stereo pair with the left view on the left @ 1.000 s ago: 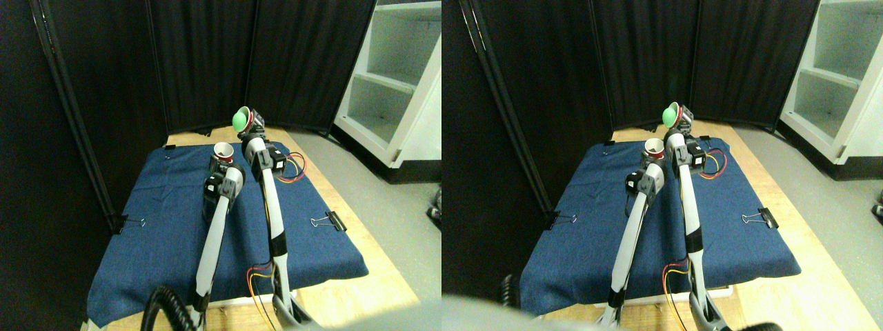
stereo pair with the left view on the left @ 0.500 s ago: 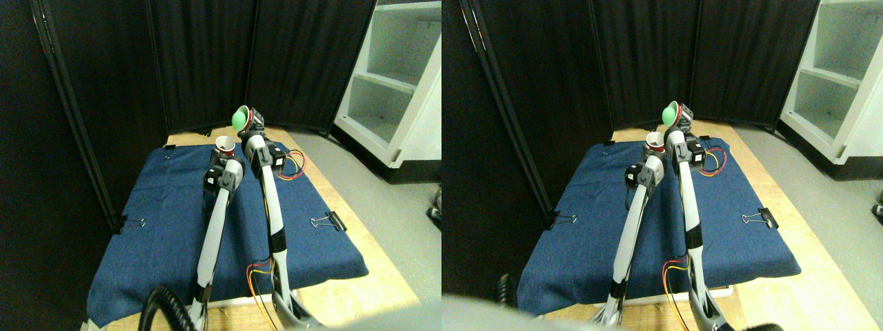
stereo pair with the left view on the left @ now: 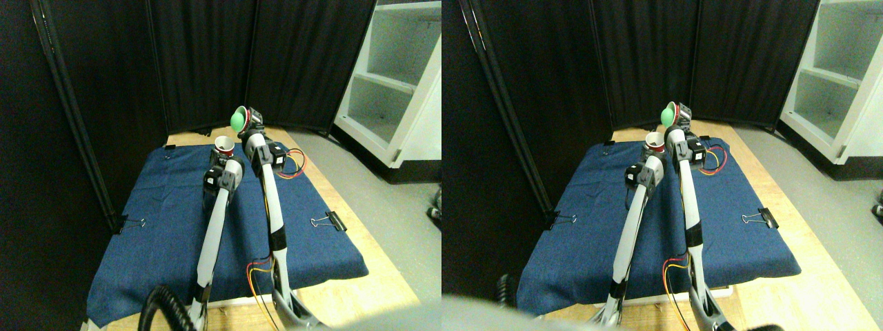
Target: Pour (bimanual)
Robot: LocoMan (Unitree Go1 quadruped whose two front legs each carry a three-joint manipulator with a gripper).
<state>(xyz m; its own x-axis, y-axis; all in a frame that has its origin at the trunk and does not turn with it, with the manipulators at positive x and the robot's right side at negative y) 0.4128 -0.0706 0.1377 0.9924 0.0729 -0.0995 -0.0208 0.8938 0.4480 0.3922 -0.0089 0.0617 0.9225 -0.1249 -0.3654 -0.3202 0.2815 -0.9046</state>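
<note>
Nearest the robot, at six o'clock, a black ribbed hose [stereo pair with the left view on the left: 162, 310] curls up beside the bases of both limbs, and thin red and yellow wires [stereo pair with the left view on the left: 259, 272] loop off the foot of the right one. Both arms rise from there over a blue cloth [stereo pair with the left view on the left: 159, 227] spread on a pale wooden board [stereo pair with the left view on the left: 359, 276] — the cloth is pinned at its nine o'clock and three o'clock edges by black binder clips [stereo pair with the left view on the left: 330, 221].

The left manipulator [stereo pair with the left view on the left: 212, 234] climbs almost straight toward twelve o'clock, leaning a touch to one o'clock, its dark wrist bent at the top. The left gripper [stereo pair with the left view on the left: 221, 157] has a small red cup [stereo pair with the left view on the left: 223, 144] with a white inside, upright, mouth facing up; how wide the jaws stand cannot be made out.

The right manipulator [stereo pair with the left view on the left: 270, 200] runs longer and higher, tilting toward eleven o'clock. The right gripper [stereo pair with the left view on the left: 250, 121] carries a second cup with a red rim [stereo pair with the left view on the left: 241, 118], tipped over toward nine o'clock, and a green ball fills its mouth. That tipped mouth hangs above and just at one o'clock of the upright cup — near, not touching. The jaws there are too small to read.

Beyond, black folding screens [stereo pair with the left view on the left: 207, 62] close the back, with a white shelf unit [stereo pair with the left view on the left: 393, 83] at two o'clock. No writing is legible anywhere.
</note>
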